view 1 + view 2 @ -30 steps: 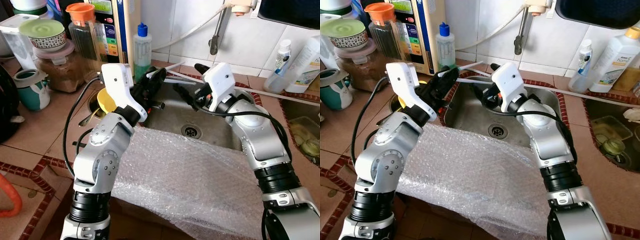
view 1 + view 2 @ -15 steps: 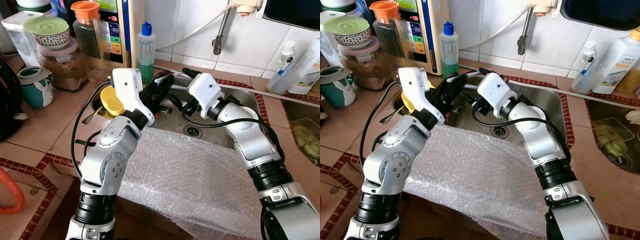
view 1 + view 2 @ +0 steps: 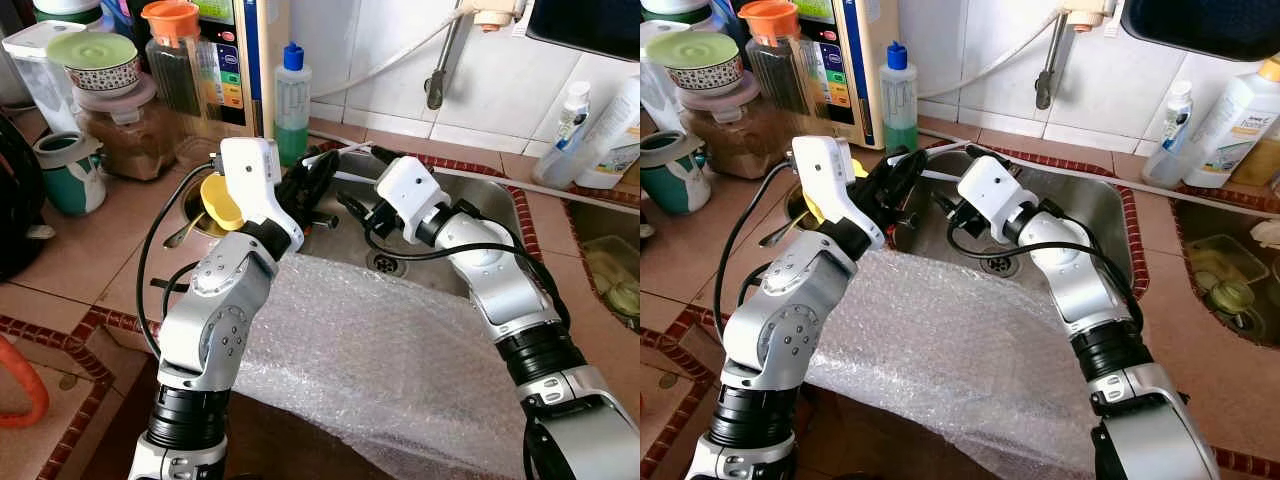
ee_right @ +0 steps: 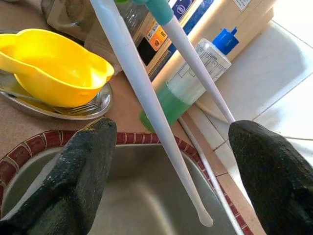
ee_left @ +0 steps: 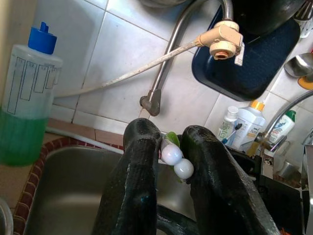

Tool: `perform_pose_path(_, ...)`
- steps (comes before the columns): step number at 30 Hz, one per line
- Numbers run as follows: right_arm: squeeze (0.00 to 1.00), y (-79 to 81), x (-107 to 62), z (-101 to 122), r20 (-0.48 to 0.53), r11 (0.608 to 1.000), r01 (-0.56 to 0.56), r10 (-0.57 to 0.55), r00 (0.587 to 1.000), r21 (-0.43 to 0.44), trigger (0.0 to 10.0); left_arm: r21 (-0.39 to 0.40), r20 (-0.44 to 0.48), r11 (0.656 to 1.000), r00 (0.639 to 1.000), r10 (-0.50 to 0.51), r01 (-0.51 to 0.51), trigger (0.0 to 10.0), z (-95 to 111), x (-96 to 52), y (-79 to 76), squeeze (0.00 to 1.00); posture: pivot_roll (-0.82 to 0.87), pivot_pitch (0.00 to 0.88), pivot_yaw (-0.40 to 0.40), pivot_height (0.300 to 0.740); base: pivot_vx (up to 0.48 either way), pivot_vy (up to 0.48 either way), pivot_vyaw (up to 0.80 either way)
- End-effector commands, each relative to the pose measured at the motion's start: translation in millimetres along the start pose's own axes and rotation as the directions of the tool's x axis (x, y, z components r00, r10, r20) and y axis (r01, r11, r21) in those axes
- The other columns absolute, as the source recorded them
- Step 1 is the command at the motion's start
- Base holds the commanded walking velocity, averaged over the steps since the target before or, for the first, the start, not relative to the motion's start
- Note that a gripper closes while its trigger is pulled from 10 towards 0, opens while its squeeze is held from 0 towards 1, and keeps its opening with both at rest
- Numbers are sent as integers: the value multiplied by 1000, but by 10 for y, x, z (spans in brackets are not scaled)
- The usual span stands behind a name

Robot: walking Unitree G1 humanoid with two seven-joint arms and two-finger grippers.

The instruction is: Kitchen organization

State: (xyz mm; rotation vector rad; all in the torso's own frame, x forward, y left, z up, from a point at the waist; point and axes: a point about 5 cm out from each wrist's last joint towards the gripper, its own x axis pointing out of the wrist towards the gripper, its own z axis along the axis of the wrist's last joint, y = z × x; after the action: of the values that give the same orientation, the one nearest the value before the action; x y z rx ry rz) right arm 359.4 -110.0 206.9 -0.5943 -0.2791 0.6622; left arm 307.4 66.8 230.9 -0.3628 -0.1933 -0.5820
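The right arm has dipped a little over the sink since a second ago, and the right hand now sits close to the left hand, nearly facing it. Bubble wrap drapes over the sink's near rim, probably as padding. On the bench to the left a yellow scoop rests on a steel plate with a fork, and a green bottle stands by the wall.

The left hand is clamped on two thin white sticks, their bead-like ends pinched between its fingers. They jut toward the right hand, whose fingers stand wide apart on either side of them without touching. It looks like a handover: the sticks are offered so the right hand can close on them.
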Motion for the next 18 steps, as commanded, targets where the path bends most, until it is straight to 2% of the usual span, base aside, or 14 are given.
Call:
perform_pose_path(1, 0, -19, -19, 4, 5, 1000, 10, -10, 1000, -5, 0, 1, -1, 1000, 1000, -6, 6, 10000, -9, 14, -19, 0, 66, 74, -35, 740, 0, 0, 0)
perform_pose_path(4, 0, 6, -1, 18, 17, 1000, 4, -4, 1000, 12, 0, -3, -6, 1000, 1000, -8, 8, 10000, -30, 16, -30, 0, 66, 72, -35, 740, 0, 0, 0)
perform_pose_path(5, 0, 16, 20, 25, 16, 1000, 3, -3, 1000, 2, 2902, -5, -10, 1000, 1000, -10, 10, 10000, -43, 17, -42, 0, 66, 72, -35, 740, 0, 0, 0)
perform_pose_path(6, 0, 16, 31, 29, 17, 1000, 6, -6, 1000, -2, 10000, -6, -11, 1000, 1000, -11, 11, 10000, -49, 17, -46, 0, 66, 72, -35, 740, 0, 0, 0)
perform_pose_path(12, 0, -11, 74, 32, 11, 999, 43, -43, 999, 4, 10000, -4, -13, 1000, 1000, -13, 13, 10000, -60, 15, -57, 0, 70, 68, -36, 740, 0, 0, 0)
perform_pose_path(13, 463, -13, 71, 28, 10, 999, 47, -47, 999, 6, 10000, -3, -12, 1000, 1000, -11, 10, 10000, -57, 16, -54, 0, 70, 68, -36, 740, 0, 0, 0)
perform_pose_path(14, 1000, -17, 65, 21, 9, 998, 53, -53, 999, 14, 10000, -1, -10, 1000, 1000, -6, 6, 10000, -53, 16, -47, 0, 70, 68, -36, 740, 0, 0, 0)
perform_pose_path(18, 1000, -36, 35, -9, 1, 997, 80, -81, 997, 19, 10000, -1, -8, 1000, 1000, 3, -3, 10000, -54, 11, -26, 0, 71, 67, -34, 740, 0, 0, 0)
